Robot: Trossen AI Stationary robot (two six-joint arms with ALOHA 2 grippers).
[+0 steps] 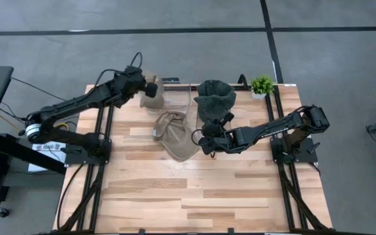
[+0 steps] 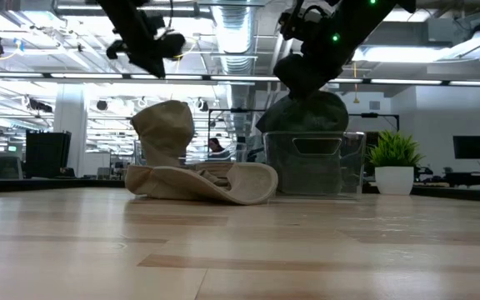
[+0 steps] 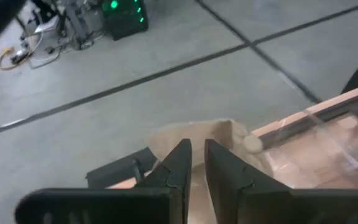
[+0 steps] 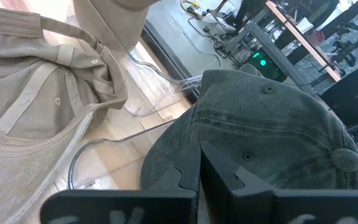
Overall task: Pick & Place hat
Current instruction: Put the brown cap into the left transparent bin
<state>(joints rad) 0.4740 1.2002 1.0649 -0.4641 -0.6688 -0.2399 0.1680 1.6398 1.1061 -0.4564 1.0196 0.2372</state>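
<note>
I note the wooden tabletop (image 1: pixel 175 196) first. A tan hat (image 1: pixel 178 134) lies upside down at its center. A dark hat (image 1: pixel 215 98) sits heaped on a clear bin (image 2: pixel 311 162) at the far edge. Right gripper (image 1: pixel 207 134), fingers clenched near the dark hat, holding nothing. Left gripper (image 1: pixel 153 86) hovers over another tan hat (image 1: pixel 153 99) far left, fingers nearly closed, grasping nothing.

The left arm (image 1: pixel 77 104) reaches from the tabletop's left edge toward its far edge, wrist raised, and the left gripper (image 1: pixel 151 87) hangs near the far edge, left of centre, its fingers (image 3: pixel 178 163) nearly together with a thin gap. The right arm (image 1: pixel 273 127) stretches from the right edge toward the middle, and the right gripper (image 1: pixel 204 138) has its fingers (image 4: pixel 225 167) drawn close.
</note>
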